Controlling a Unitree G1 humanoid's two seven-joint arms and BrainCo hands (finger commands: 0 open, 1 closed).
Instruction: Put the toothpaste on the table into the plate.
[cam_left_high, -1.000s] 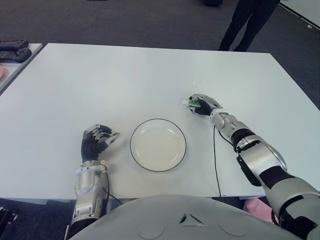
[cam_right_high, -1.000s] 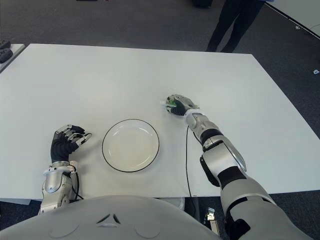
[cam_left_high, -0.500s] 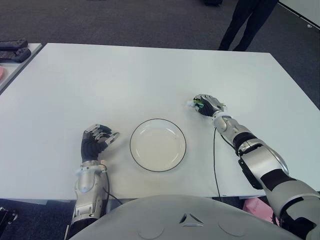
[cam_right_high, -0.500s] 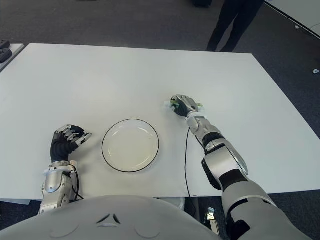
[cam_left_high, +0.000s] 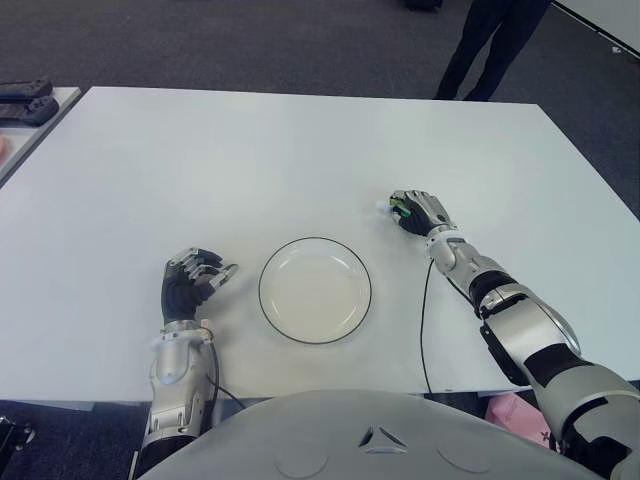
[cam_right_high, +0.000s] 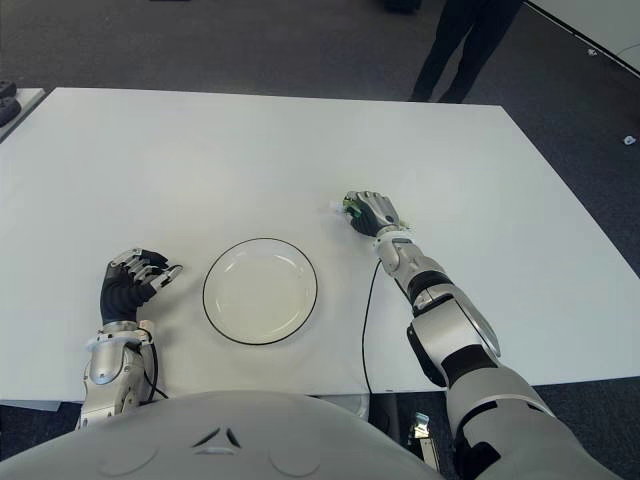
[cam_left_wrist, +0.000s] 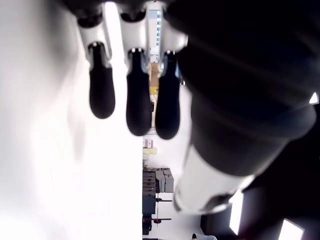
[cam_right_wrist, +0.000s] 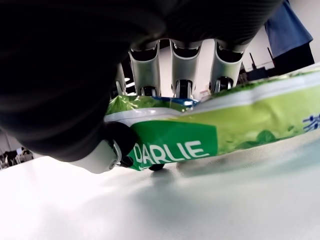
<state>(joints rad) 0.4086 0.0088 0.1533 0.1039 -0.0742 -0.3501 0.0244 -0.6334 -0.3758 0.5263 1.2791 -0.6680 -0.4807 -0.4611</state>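
The toothpaste (cam_right_wrist: 200, 135) is a green and white tube. My right hand (cam_left_high: 417, 212) is shut on it, low over the white table (cam_left_high: 250, 160) and a little right of and beyond the plate. Only the tube's end (cam_left_high: 390, 207) pokes out of the fingers on the plate's side. In the right wrist view the tube is just above the tabletop, with three fingers curled over it and the thumb under it. The white plate (cam_left_high: 345, 315) with a dark rim holds nothing. My left hand (cam_left_high: 192, 280) shows left of the plate, fingers loosely bent, holding nothing.
A thin black cable (cam_left_high: 424, 320) runs from my right forearm to the table's near edge. A person's dark legs (cam_left_high: 490, 45) stand beyond the far edge. A side table at the far left carries black devices (cam_left_high: 28, 102).
My right hand has shifted slightly to the right with the toothpaste in it, a little farther from the plate. The left hand has not moved.
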